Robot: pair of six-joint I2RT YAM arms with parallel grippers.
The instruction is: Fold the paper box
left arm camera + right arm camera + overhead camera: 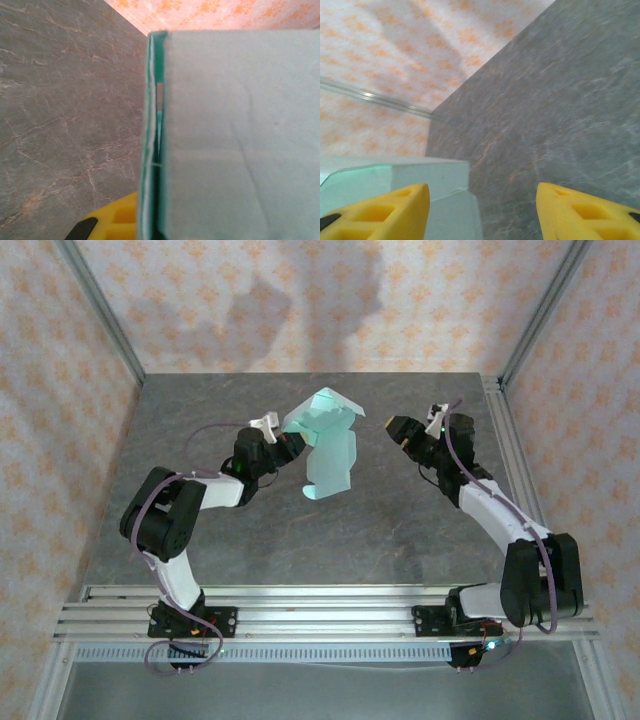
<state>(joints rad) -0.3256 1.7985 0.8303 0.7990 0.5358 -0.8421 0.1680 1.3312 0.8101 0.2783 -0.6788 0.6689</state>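
Fingers of left gripper (288, 443): clamped tight on left edge of pale mint-teal thin-card paper box (325, 445), partly folded, flaps loose at far end. One yellow fingertip (112, 222) at bottom of left wrist view, just beside a doubled card edge. Broad pale panel close up against lens, dark-teal slit between two layers

Fingers of right gripper (398, 428): apart, nothing gripped. Two yellow fingertips (395, 212) low in right wrist view, wide gap between. Pale card corner low on left, beside left fingertip and reaching a little into the gap. Contact with that fingertip: cannot tell

Handling, by judgement: very light, thin, springy. Likely to dent or take a stray crease under a hard pinch. Likely to swing and twist about a single edge grip. Faint wrinkle lines on panel in left wrist view, so easily marked. Matte face, probably not slippery

Best hold, by judgement: doubled edge or score line near a corner, pads flat on panel. Not the tip of a loose flap, too floppy to steer

Position: box up over middle of grey marbled tabletop (200, 530), between both grippers, held by left one, near right one in top view. Long panel pointing toward near side, lower end on table or clear of it: cannot tell. Orange-flowered wall (450, 300) behind
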